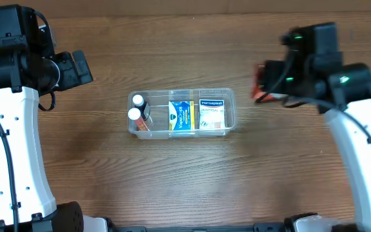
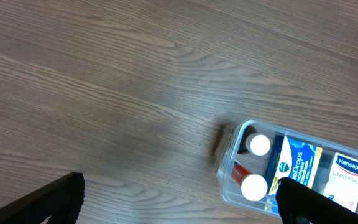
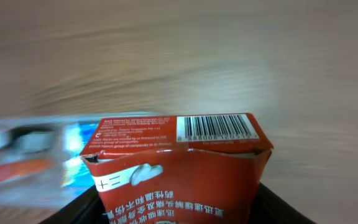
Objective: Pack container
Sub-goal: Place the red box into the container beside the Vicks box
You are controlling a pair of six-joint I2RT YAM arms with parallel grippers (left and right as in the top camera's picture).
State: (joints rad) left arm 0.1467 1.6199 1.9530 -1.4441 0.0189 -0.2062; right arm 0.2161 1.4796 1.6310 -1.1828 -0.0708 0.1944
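The clear plastic container (image 1: 229,117) sits in the middle of the wooden table. It holds two white-capped bottles (image 1: 136,108), a blue and yellow box (image 1: 181,116) and a plaster box (image 1: 212,114). It also shows in the left wrist view (image 2: 229,180) and, blurred, in the right wrist view (image 3: 23,186). My right gripper (image 1: 261,82) is shut on a red box (image 3: 179,168) and holds it in the air to the right of the container. My left gripper (image 2: 179,199) is open and empty, up to the left of the container.
Bare wooden tabletop (image 1: 185,187) lies all round the container. My two white arms stand at the left (image 1: 15,148) and right (image 1: 359,154) sides.
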